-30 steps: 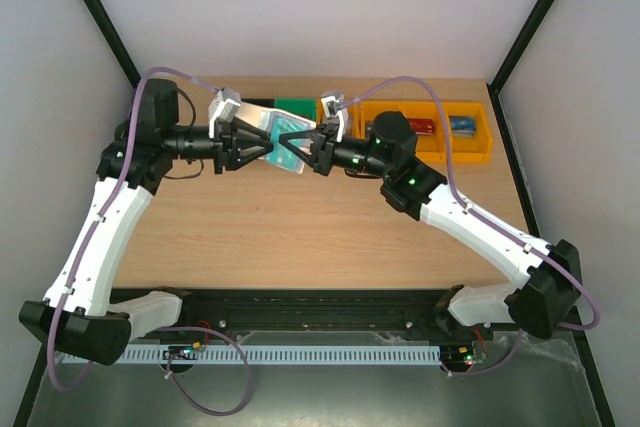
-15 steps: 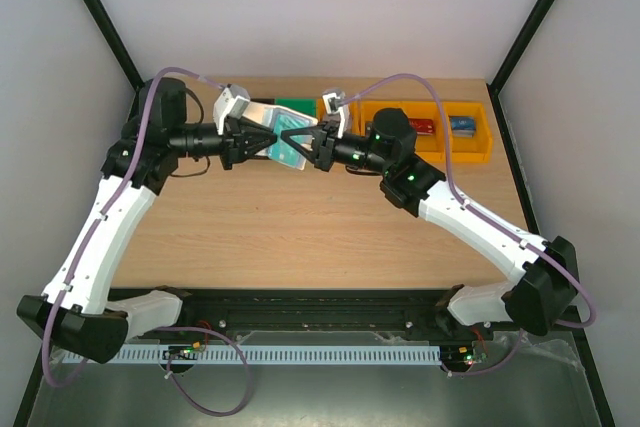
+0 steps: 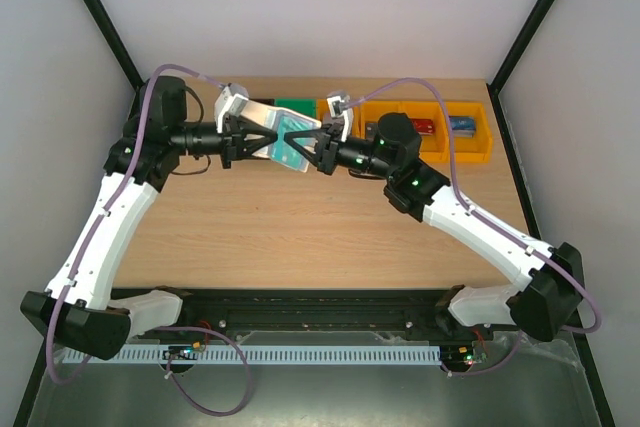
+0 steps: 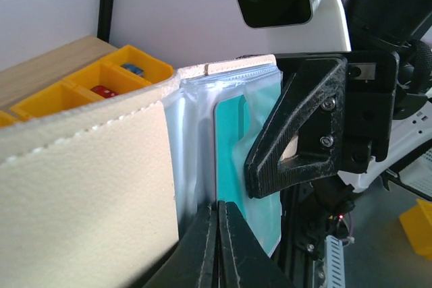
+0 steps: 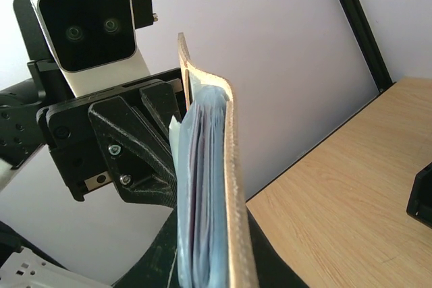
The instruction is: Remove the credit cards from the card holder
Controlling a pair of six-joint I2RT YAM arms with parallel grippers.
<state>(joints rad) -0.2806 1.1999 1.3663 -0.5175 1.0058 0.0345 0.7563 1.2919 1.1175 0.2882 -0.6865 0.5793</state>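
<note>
- The table point(image 3: 300, 227) carries the orange bin point(image 3: 465, 155) at its far right corner.
- The left arm point(image 3: 110, 227) and right arm point(image 3: 480, 232) both reach to a spot left of the orange bin, where their tips meet.
- The orange bin's compartments hold a red object point(image 3: 422, 127) and a blue object point(image 3: 461, 125).
- The holder point(image 3: 290, 152) hangs in the air just left of the orange bin, off the table. It is open, with its white cover point(image 4: 88, 187) facing the left wrist camera and its pale sleeves point(image 4: 192, 139) fanned out.
- The right gripper point(image 5: 209, 261) clamps the holder from the orange bin's side, with one finger point(image 4: 297, 133) flat on a sleeve.
- The left gripper point(image 4: 217, 212) comes in from the side away from the orange bin. Its jaws are pressed together, pinching the near edge of the teal card.
- The teal card point(image 4: 233, 146) sits in a sleeve, partly hidden by the right finger.
</note>
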